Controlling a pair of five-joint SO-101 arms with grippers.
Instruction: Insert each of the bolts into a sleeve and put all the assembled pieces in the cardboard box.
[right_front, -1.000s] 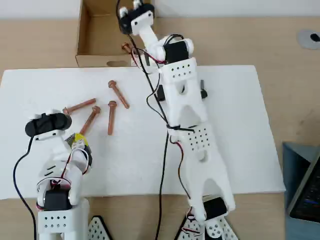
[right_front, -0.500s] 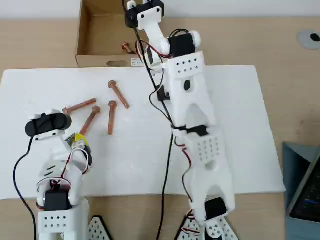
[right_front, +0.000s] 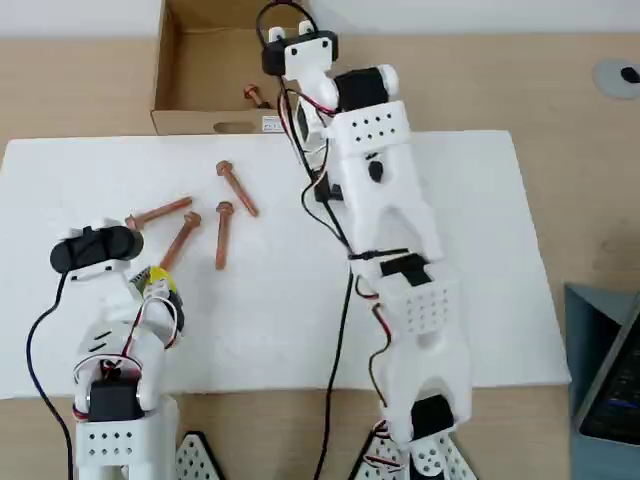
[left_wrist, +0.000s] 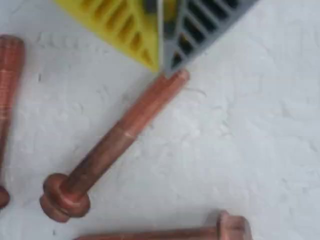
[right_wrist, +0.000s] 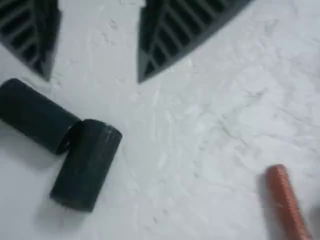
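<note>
Box (right_front: 200, 122) sat at the far edge of the table, just past the white mat (right_front: 480, 250). Contents: one copper bolt (right_front: 252, 95), lying near the front wall; couldn't tell whether it carried a sleeve. Four loose bolts (right_front: 222, 235) lay flat on the mat, clustered on the left arm's side. Left gripper (left_wrist: 161, 70) was low over the mat with jaws pressed together, tip touching the plain end of the nearest bolt (left_wrist: 115, 145), not pinching it. Right gripper (right_wrist: 95, 75) hung over the mat with jaws spread and nothing between them. Two black sleeves (right_wrist: 85, 165) lay flat just beside it, ends touching in a V. Another bolt tip (right_wrist: 285, 202) lay on the mat apart from the sleeves.
</note>
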